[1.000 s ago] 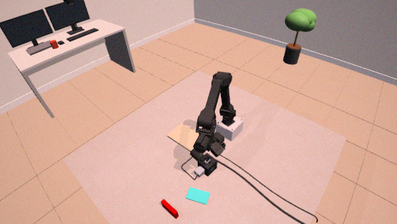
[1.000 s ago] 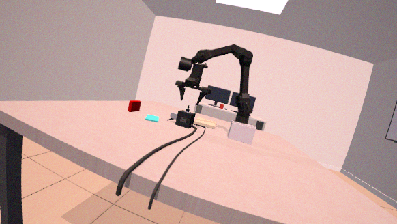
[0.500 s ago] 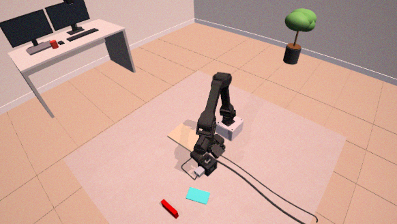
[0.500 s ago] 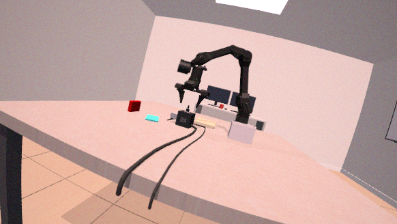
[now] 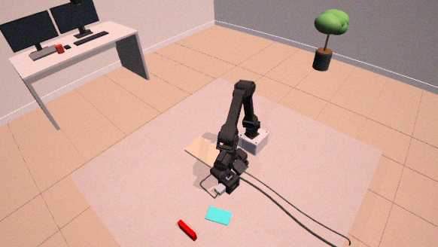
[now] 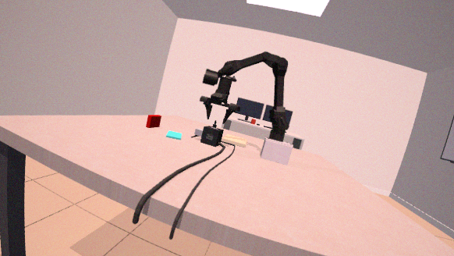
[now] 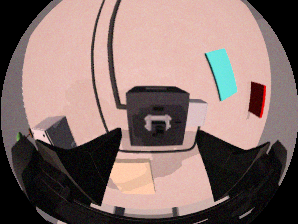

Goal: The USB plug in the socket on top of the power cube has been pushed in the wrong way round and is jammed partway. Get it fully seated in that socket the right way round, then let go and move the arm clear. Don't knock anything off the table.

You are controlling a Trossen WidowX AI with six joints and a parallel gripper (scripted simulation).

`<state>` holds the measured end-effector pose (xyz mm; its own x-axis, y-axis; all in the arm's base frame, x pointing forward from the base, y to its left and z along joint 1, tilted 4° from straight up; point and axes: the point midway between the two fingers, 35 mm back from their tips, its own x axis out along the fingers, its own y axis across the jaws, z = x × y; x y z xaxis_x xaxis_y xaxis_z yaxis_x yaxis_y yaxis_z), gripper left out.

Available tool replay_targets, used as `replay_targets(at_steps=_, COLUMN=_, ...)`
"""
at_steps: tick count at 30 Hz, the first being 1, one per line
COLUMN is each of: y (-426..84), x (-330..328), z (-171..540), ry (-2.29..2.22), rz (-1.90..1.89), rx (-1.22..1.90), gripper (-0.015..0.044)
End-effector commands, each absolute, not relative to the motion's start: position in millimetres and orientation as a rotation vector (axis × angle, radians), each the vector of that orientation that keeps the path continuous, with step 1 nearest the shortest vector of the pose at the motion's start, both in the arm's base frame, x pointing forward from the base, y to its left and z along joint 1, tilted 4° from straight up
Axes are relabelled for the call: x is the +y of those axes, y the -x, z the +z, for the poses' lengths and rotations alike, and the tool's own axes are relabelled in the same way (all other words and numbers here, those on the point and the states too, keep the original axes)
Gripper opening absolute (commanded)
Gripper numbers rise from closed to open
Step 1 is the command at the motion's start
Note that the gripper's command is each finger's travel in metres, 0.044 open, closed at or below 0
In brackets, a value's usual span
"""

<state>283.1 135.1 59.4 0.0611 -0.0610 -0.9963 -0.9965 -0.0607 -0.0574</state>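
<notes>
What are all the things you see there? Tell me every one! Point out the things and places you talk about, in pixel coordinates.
power cube [image 5: 232,184] [image 6: 211,136] [image 7: 136,131]: one, black, under the gripper
USB plug [image 6: 214,124] [image 7: 159,127]: one, dark, on the cube's top
white block [image 5: 220,189] [image 7: 198,113]: one, beside the cube
cyan slab [image 5: 218,215] [image 6: 174,135] [image 7: 221,75]: one, on the table
red block [image 5: 187,230] [image 6: 154,121] [image 7: 256,99]: one, near the slab
tan board [image 5: 202,149] [image 7: 134,176]: one, on the table
thick cables [image 5: 284,206] [image 6: 168,180] [image 7: 112,55]: two, black, trailing from the cube
monitors: two, dark, on the white desk
mug [image 5: 59,49]: one, red, on the desk
plant [image 5: 332,22]: one, green, black pot, by the wall
arm [image 5: 234,113] [image 6: 279,90]: one, black, on a whitish base
gripper [image 6: 218,117] [image 7: 160,133]: one, black, open above the plug
</notes>
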Motion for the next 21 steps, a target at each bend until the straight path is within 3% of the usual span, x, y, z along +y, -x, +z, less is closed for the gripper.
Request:
replay_targets(at_steps=1, y=-283.0, x=135.1, z=59.5, ry=1.326, rz=1.178, rx=1.183, gripper=0.0282)
replay_targets(at_steps=12, y=-283.0, x=135.1, z=59.5, ry=1.326, rz=1.178, rx=1.183, gripper=0.0000)
replay_targets(at_steps=21, y=-283.0, x=135.1, z=59.5, ry=1.326, rz=1.178, rx=1.183, gripper=0.0000)
